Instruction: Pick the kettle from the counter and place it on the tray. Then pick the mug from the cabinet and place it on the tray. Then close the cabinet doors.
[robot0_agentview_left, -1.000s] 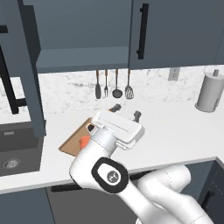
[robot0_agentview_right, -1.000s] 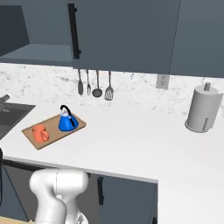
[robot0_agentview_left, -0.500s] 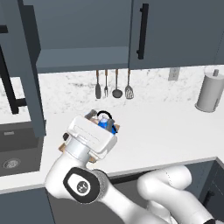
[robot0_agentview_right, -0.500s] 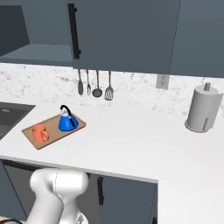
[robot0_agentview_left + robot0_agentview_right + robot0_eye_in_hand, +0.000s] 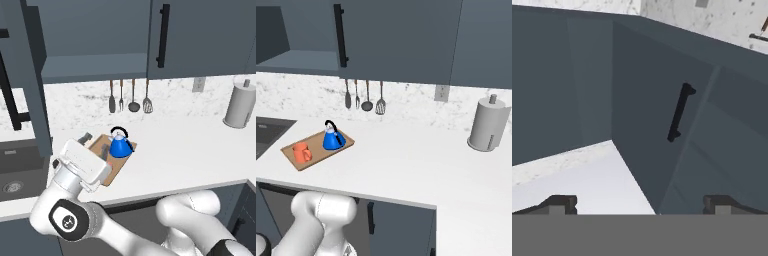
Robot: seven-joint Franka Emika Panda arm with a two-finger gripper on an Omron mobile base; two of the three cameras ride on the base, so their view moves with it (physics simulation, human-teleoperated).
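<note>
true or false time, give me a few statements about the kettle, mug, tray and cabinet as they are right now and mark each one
1. The kettle stands on the tray. True.
2. The mug is on the shelf inside the cabinet. False: it sits on the tray beside the kettle.
3. The left cabinet door is swung open. True: it juts out from the cabinet, baring the shelf.
4. The gripper is shut on the kettle. False: its jaws stand wide apart and hold nothing.
5. The grey canister stands on the tray. False: it stands on the counter, far to the right of the tray.
</note>
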